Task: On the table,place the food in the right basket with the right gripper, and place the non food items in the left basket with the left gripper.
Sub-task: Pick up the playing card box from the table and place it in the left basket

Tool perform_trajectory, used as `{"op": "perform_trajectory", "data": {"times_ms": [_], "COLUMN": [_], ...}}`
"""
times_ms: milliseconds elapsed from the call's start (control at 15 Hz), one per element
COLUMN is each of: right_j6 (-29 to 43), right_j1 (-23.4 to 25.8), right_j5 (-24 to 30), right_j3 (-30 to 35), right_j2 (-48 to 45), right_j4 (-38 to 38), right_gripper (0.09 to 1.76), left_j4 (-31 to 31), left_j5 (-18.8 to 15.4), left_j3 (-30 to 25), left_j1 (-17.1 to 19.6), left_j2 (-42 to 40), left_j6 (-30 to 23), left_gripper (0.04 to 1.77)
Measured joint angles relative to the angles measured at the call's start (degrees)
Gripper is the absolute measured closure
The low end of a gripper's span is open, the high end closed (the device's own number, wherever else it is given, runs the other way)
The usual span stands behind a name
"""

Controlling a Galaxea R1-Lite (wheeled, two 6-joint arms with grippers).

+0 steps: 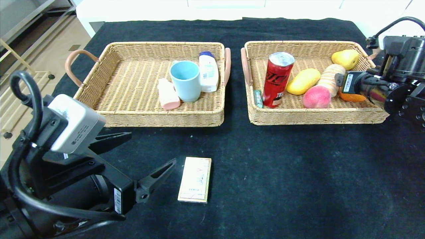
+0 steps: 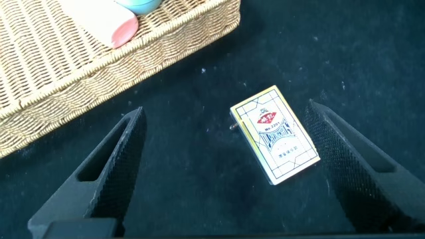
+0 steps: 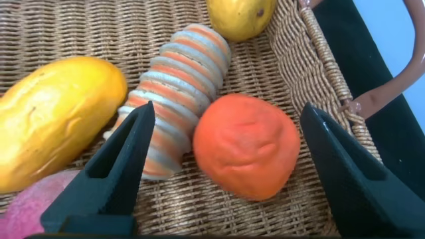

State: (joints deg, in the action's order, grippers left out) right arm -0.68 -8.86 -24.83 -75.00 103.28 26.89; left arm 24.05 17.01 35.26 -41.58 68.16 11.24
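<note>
A deck-of-cards box (image 1: 195,179) lies flat on the black cloth in front of the left basket (image 1: 166,118). My left gripper (image 1: 151,149) is open just left of it; in the left wrist view the box (image 2: 275,134) lies between the fingers, close to one of them, with the gripper (image 2: 224,109) above the cloth. My right gripper (image 3: 228,109) is open over the right end of the right basket (image 1: 315,116). An orange (image 3: 246,156) rests on the wicker between its fingers, untouched, and partly shows in the head view (image 1: 352,97).
The left basket holds a blue cup (image 1: 186,80), a pink bottle (image 1: 168,94) and a white bottle (image 1: 208,71). The right basket holds a red can (image 1: 277,79), a mango (image 1: 302,81), a peach (image 1: 316,97), a bread roll (image 1: 328,78) and a pear (image 1: 345,58).
</note>
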Motion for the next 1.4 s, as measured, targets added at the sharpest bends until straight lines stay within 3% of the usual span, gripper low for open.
{"op": "perform_trajectory", "data": {"times_ms": [400,600,867,1400], "right_j6": [-1.0,-2.0,-2.7,-7.1], "right_j1": [-0.8,-2.5,-5.5,-7.5], "right_j5": [0.0,1.8,9.6,35.3], "right_j3": [0.8,4.9,11.4,28.7], "right_j2": [-1.9,-5.2,-10.6,-24.2], "right_j4": [-0.5,-0.4,-0.4,-0.5], "right_gripper": [0.19,0.18,0.16,0.15], "left_j4": [0.0,0.0,0.0,-0.1], "left_j5": [0.0,0.0,0.0,0.0], "left_j3": [0.0,0.0,-0.1,-0.4], "left_j1": [0.1,0.1,0.1,0.0], "left_j2": [-0.2,-0.4,-0.1,0.5], "left_j6": [0.0,0.0,0.0,0.8], "left_gripper": [0.09,0.09,0.09,0.09]}}
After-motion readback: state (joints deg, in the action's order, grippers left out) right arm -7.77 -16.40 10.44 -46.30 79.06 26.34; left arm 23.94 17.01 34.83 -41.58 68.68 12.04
